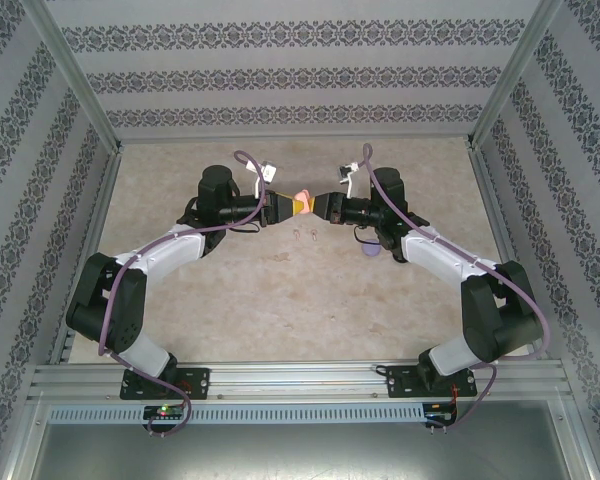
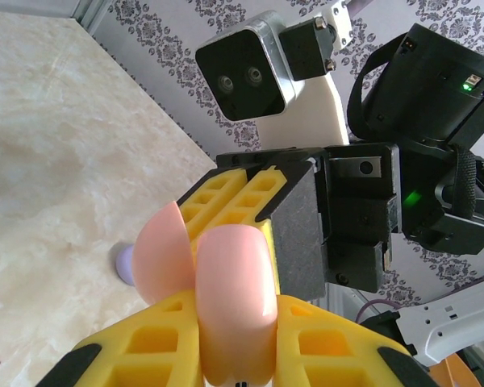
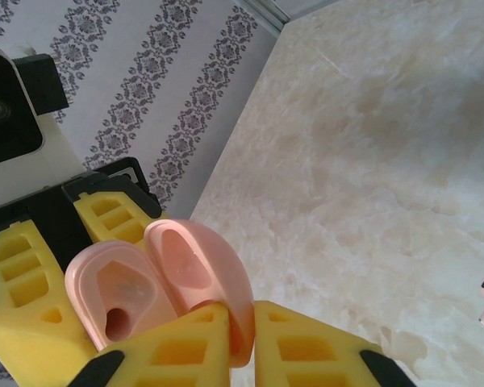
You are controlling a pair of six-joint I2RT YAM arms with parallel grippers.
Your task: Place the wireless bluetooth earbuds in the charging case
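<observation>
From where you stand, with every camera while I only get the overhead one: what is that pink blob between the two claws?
Observer: A pink charging case, and it is open. The right wrist view shows its two halves spread apart, one pinched by the left gripper, the other by the right gripper.
Operator: Is anything inside it?
Observer: No earbud in the hollows that I can see. One half shows a dark socket that looks empty.
Operator: And the purple speck beside the right arm?
Observer: The left wrist view shows a rounded purple thing lying on the table, apart from the case. More than that I can't tell.
</observation>
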